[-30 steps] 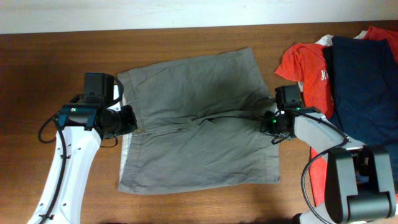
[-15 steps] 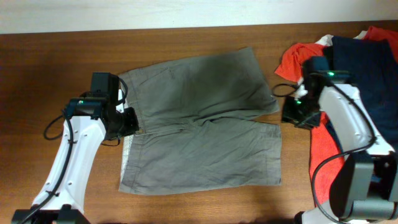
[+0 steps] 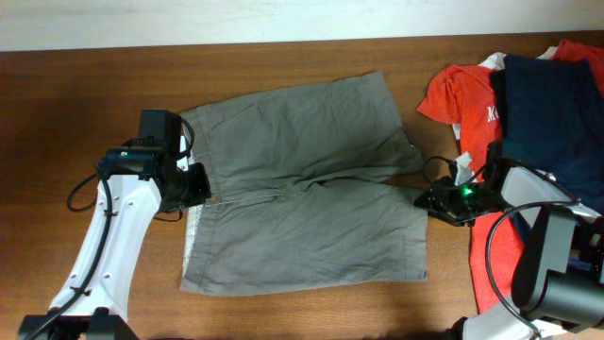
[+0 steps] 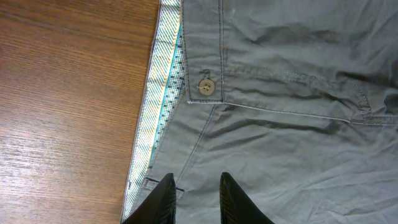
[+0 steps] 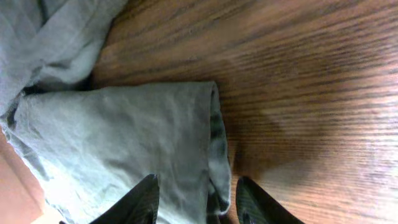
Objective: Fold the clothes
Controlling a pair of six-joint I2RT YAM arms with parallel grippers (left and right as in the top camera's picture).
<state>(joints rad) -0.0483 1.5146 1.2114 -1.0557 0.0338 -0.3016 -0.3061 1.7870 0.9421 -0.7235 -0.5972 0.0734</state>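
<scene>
The clothes, grey-khaki shorts (image 3: 302, 189), lie spread flat mid-table with the waistband to the left and both legs pointing right. My left gripper (image 3: 196, 184) hovers at the waistband. Its fingers stand slightly apart over the fabric (image 4: 280, 124) beside a belt loop, holding nothing, with the button (image 4: 206, 86) and pale lining (image 4: 158, 106) just ahead of them. Low at the upper right corner of the near leg is my right gripper (image 3: 432, 200). In the right wrist view it (image 5: 199, 202) is open, with the leg's hem (image 5: 214, 149) lying between its fingers.
An orange-red T-shirt (image 3: 453, 99) and a dark navy garment (image 3: 552, 113) are piled at the right, close behind my right arm. Bare wooden table (image 3: 75, 113) surrounds the shorts, and its far edge runs along the top.
My right gripper opened, lifted away from the near leg's upper hem corner toward the pile, then came back down there. The bunched fabric there now lies flatter. The left arm barely moved.
</scene>
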